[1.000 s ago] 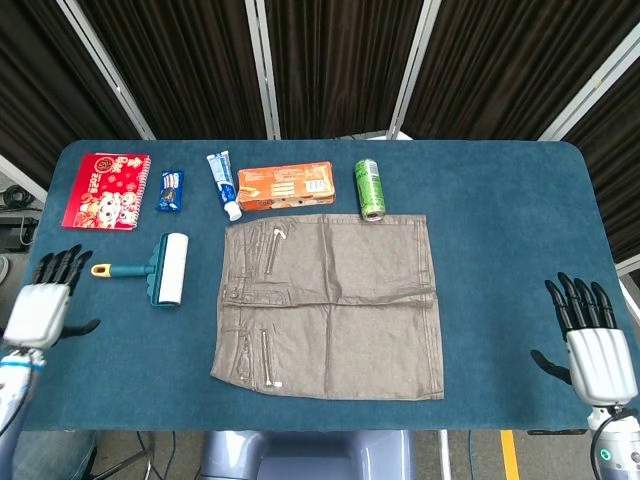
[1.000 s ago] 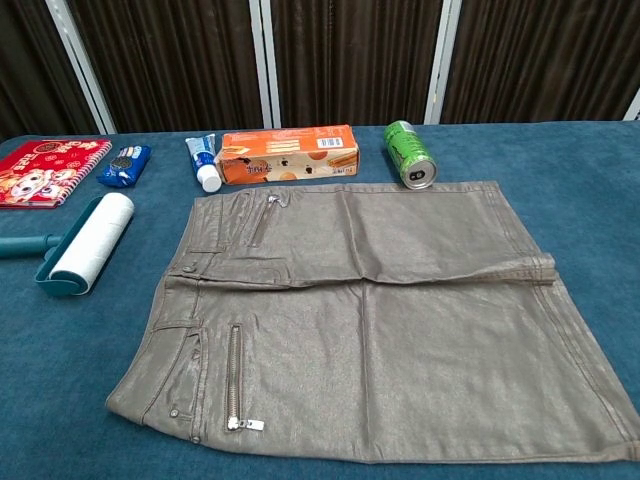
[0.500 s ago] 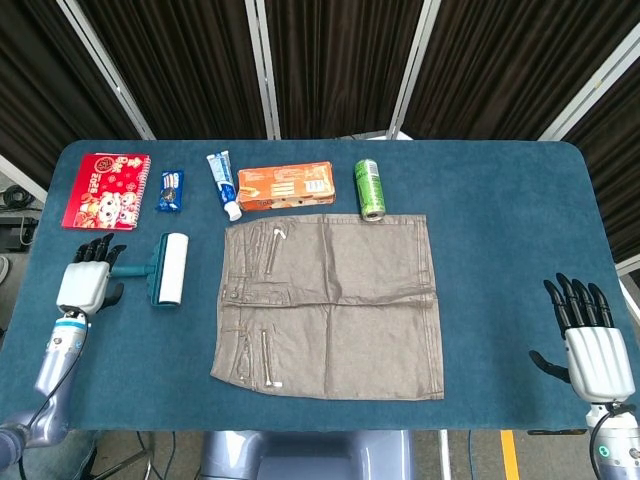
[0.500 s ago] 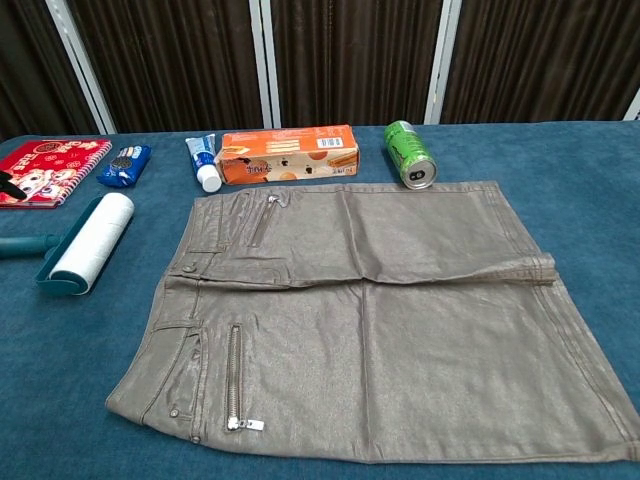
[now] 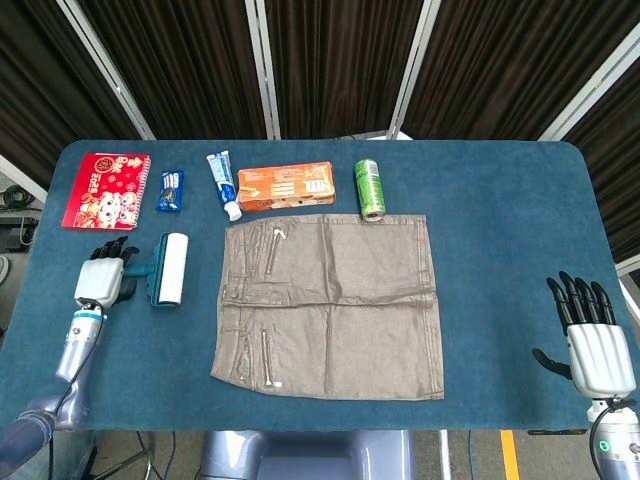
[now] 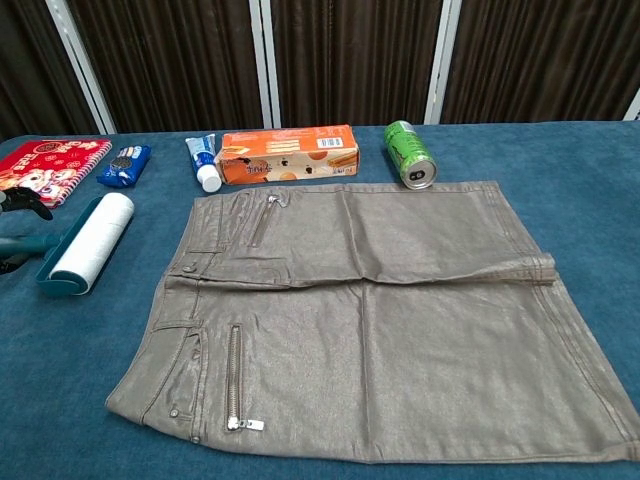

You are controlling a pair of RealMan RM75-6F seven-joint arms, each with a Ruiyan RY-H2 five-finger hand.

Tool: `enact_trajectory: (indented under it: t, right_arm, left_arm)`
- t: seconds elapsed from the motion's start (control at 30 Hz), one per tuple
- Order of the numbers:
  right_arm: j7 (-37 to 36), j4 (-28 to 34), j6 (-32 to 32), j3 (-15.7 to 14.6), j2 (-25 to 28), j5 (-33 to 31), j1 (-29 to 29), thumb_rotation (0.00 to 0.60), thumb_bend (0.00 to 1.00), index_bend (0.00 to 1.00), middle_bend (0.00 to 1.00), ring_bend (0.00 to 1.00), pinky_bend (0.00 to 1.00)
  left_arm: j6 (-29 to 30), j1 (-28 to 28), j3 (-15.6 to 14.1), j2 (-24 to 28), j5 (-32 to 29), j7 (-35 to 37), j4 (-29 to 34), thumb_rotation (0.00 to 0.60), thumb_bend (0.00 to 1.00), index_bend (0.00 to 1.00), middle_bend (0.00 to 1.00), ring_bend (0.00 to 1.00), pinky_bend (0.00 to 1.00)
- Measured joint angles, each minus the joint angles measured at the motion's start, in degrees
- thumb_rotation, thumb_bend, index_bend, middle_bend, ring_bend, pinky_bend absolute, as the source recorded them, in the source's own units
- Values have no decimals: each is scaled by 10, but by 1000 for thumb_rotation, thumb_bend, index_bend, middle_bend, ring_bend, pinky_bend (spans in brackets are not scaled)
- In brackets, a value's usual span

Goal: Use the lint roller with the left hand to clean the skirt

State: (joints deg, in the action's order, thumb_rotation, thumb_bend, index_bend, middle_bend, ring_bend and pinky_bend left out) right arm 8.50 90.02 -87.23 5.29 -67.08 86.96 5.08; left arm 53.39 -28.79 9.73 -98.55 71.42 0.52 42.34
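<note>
Nearest, at the table's front right corner: right hand palm down, fingers spread, holding nothing. Mid-table: grey skirt spread flat, zips toward the left. Just left of it, lint roller, white roll along the skirt's edge, teal handle under the left hand; grip or mere touch impossible to tell. Far row: red booklet, blue packet, toothpaste tube, orange box, green can.

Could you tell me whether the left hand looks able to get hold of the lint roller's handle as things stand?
Probably yes: the left hand is already over the handle end of the lint roller, nothing lies between them, though a closed grip isn't visible.
</note>
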Motion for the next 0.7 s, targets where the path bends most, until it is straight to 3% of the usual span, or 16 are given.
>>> enact_trajectory:
  t: [0.13, 0.47, 0.7]
  right_arm:
    - [3, -3, 4, 1, -3, -5, 1, 600, 0, 0, 0, 0, 0]
    - [6, -6, 12, 5, -4, -16, 6, 600, 0, 0, 0, 0, 0]
    - [8, -6, 13, 5, -3, -18, 6, 600, 0, 0, 0, 0, 0]
  left_arm:
    - [-2, -6, 1, -8, 2, 1, -11, 600, 456, 308, 99, 135, 213]
    - [-19, -14, 2, -18, -3, -4, -29, 600, 461, 316, 124, 158, 250]
    - [-19, -18, 3, -27, -4, -4, -36, 600, 566, 390, 231, 242, 297]
